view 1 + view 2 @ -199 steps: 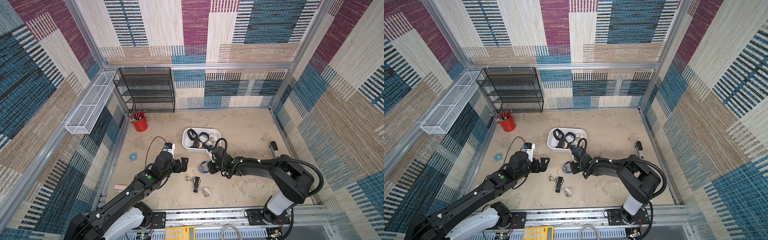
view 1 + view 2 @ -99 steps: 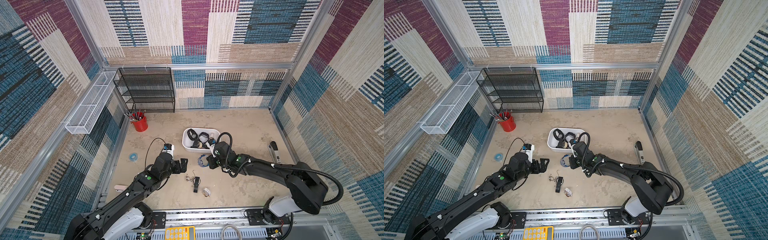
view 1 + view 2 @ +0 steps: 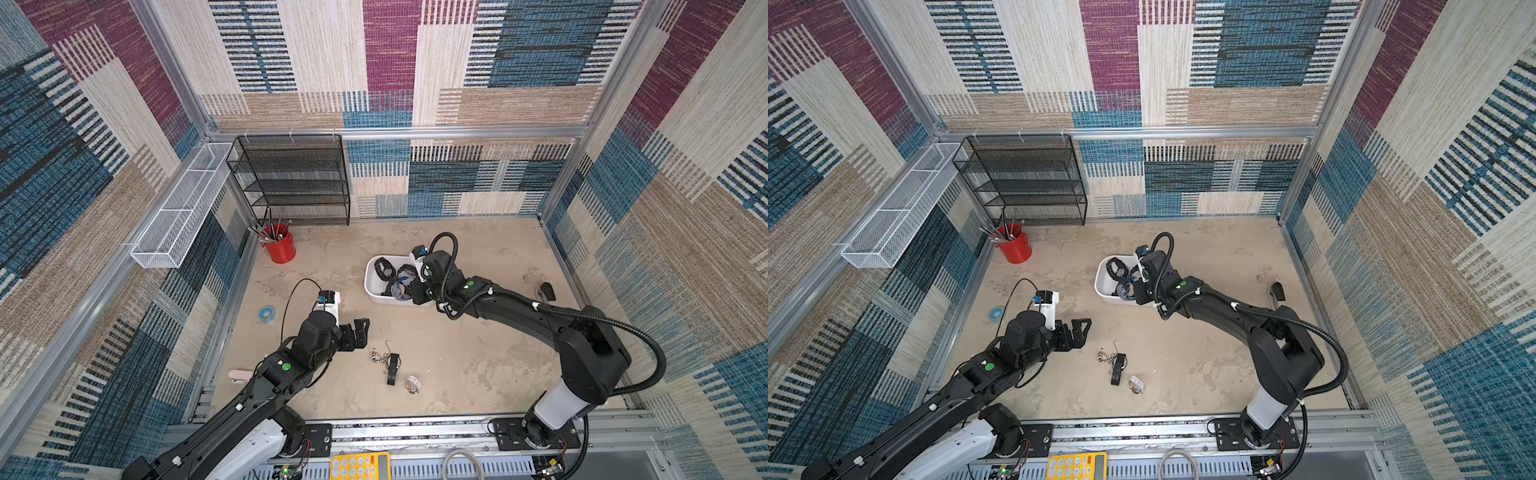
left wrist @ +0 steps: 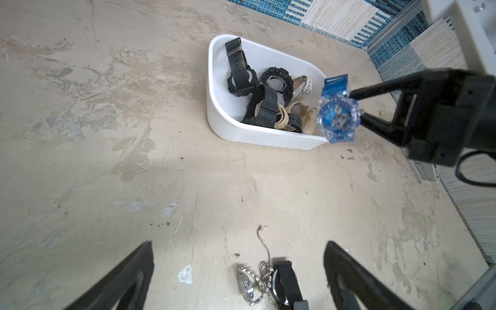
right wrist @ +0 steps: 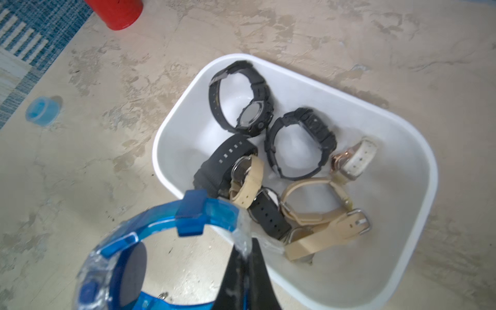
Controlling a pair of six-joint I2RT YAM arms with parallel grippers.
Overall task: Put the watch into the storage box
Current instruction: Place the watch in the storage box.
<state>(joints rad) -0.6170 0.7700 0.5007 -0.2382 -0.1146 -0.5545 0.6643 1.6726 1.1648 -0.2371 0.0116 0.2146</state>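
In both top views my right fingers (image 3: 412, 291) are clamped on the blue watch (image 3: 398, 291), just at the rim of the storage box (image 3: 371, 286). My left fingers (image 3: 360, 326) stand wide apart above the tabletop (image 3: 457, 357).

In the left wrist view a black watch (image 4: 284, 284) and a silver watch (image 4: 247, 284) lie on the tabletop, seen between my left fingers.

In the right wrist view the blue watch hangs at my right fingers, and the storage box with other watches (image 5: 268, 150) is just beyond it.
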